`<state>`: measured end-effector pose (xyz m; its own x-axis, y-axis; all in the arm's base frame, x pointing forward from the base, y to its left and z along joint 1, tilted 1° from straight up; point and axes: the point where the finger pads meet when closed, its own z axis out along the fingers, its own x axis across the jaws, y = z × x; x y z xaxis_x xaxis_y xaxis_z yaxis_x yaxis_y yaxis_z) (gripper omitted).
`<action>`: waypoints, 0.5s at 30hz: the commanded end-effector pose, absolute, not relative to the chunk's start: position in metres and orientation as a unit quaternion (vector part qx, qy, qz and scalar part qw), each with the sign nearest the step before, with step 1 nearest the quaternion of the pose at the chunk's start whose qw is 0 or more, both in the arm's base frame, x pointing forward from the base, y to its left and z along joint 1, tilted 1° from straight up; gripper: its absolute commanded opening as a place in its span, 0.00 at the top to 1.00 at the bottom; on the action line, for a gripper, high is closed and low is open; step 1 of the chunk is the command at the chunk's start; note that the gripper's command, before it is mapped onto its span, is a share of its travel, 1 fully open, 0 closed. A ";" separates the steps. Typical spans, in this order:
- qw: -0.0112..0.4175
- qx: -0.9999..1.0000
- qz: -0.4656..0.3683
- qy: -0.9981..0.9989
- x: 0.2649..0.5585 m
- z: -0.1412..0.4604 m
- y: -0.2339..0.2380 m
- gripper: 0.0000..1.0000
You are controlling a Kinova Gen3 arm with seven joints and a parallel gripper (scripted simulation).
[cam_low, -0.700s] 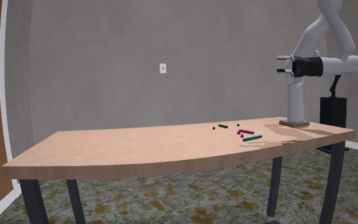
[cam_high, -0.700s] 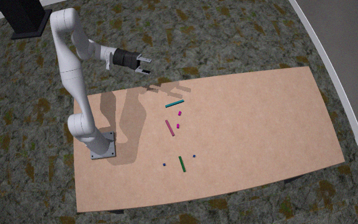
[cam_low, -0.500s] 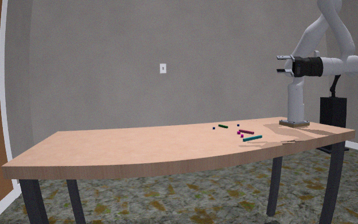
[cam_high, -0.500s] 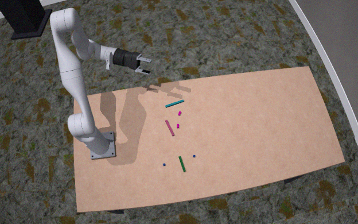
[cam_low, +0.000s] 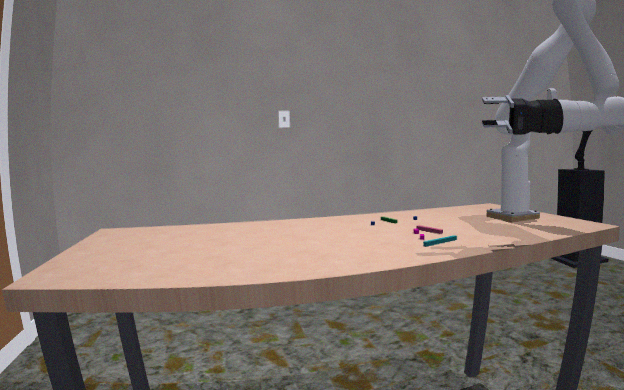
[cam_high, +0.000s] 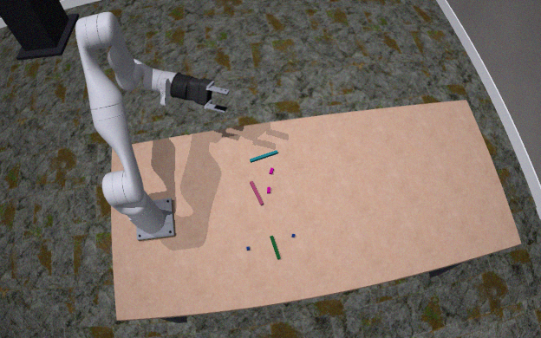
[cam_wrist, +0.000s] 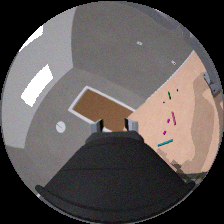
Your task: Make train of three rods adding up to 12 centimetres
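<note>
Spread wide and empty at the jaws, pointing level, high above the surface by the edge nearest the turquoise rod. Below, past that rod, one magenta, then a second magenta just beside the pink rod; farther out, the green rod between two blue bits and, well apart from the rest. Probably nothing of the train laid yet, so choose a trio first: pink, magenta and blue make twelve, and so do green with both magentas. Leave the long rod where it lies and bring the short ones to it. Tip the wrist down, set the jaws across the short piece's width, descend straight, close gently. Beware of nudging pink beside it. Extend toward green, away from turquoise
</note>
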<state>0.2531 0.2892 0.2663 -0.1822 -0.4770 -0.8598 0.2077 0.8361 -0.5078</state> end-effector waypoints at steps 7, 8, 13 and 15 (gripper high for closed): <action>0.630 -0.090 -0.272 0.721 0.254 0.266 0.287 0.00; 0.630 -0.090 -0.273 0.722 0.255 0.266 0.287 0.00; 0.627 -0.087 -0.276 0.724 0.256 0.265 0.285 0.00; 0.624 -0.084 -0.278 0.726 0.257 0.265 0.282 0.00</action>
<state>0.2558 0.2841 0.2641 -0.2029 -0.4726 -0.8576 0.2200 0.8314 -0.5102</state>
